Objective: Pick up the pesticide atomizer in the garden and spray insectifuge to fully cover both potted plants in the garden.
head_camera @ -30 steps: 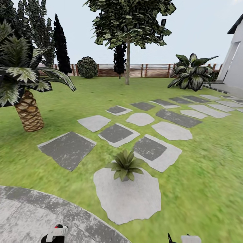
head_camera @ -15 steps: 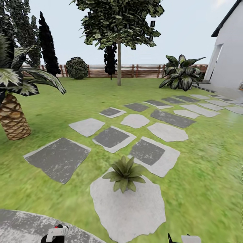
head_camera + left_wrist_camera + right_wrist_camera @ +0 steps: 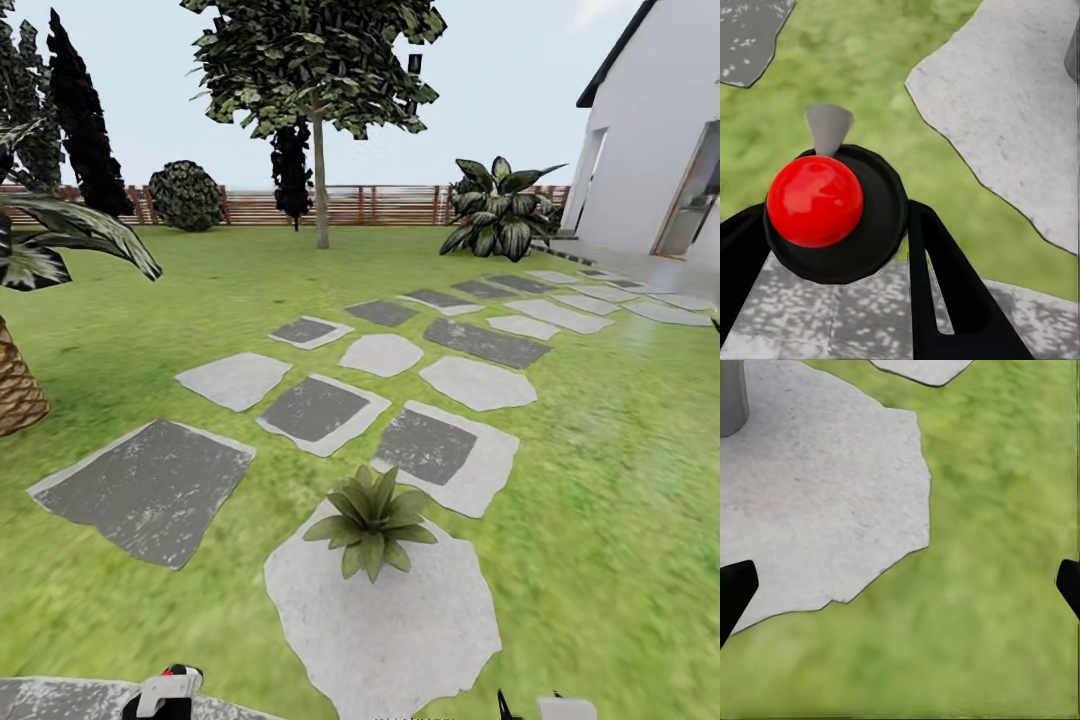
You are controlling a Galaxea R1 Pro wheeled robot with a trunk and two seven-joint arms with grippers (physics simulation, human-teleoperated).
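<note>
Camera swung right; left hand [image 3: 832, 247] grips pesticide atomizer [image 3: 832, 210], right hand [image 3: 900, 585] open above lawn [image 3: 1005, 585].

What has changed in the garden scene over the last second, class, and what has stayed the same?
Only the camera moved: the view swung right, so the palm slid toward the left edge and more of the white house came in. The potted plant stays on its pale stepping stone. The left gripper still holds the pesticide atomizer; the right gripper stays open.
</note>
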